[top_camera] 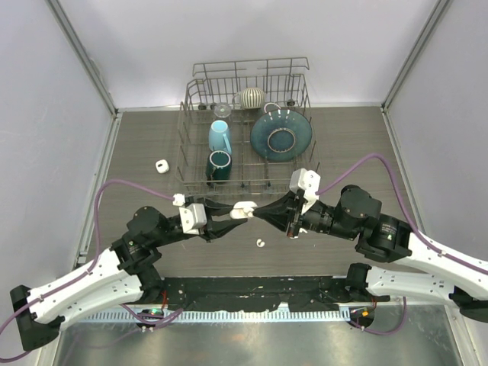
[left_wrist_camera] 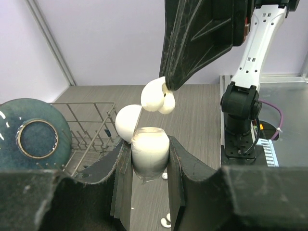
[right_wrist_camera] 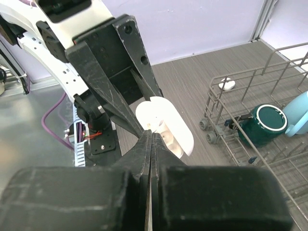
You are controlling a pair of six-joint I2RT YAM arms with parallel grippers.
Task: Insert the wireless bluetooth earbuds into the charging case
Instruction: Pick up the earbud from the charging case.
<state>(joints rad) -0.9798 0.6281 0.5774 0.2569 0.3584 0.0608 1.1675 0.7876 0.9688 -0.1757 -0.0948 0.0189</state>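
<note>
1. Two grippers meet at one spot in the top external view. The left gripper [top_camera: 236,214] is clamped on the white charging case [top_camera: 244,210] and holds it off the table [top_camera: 366,145]. The right gripper [top_camera: 256,214] comes in from the opposite side, its tip touching or just beside the case. The dish rack [top_camera: 187,122] stands just beyond the case. A few loose earbud-like pieces lie on the table on the near side of the case. A small white item [top_camera: 162,166] lies well to the left of the case; what it is cannot be told.

2. Left wrist view: the fingers [left_wrist_camera: 122,168] grip the case body on both flanks. The case is held on its side, mouth toward the right gripper, with its lid [left_wrist_camera: 127,122] swung back on the rack side. The right gripper is pinched narrow on the held earbud [left_wrist_camera: 156,96], which sticks out from the tip directly in front of the case mouth, close but apart from it. The earbud's bulb faces toward the case and the lid.

3. Right wrist view: the jaws are closed to a slit and the earbud is hidden behind them. The open case sits immediately ahead of the tip, its inner recess facing the camera.

4. Judgement: the coming move turns on a short straight push from the right gripper, which carries the piece. The earbud's stem must line up with the case well, and whether it does cannot be told.
</note>
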